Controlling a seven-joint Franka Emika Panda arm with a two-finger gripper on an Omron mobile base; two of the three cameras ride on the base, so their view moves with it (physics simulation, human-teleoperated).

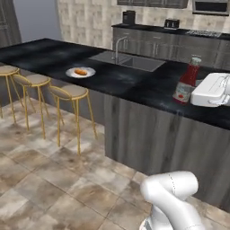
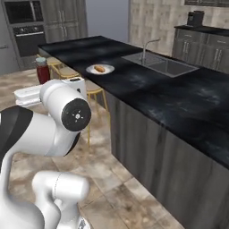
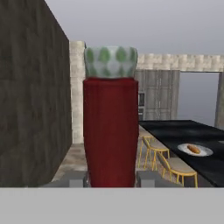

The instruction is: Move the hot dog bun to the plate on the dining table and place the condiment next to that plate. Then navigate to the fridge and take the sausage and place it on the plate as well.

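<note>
Hand view shows my gripper (image 3: 111, 178) clamped on the ketchup bottle (image 3: 110, 127), carrying it toward the plate (image 3: 195, 150).

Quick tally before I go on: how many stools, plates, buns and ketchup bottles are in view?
Stools: 3
Plates: 1
Buns: 1
Ketchup bottles: 1
Total: 6
</note>
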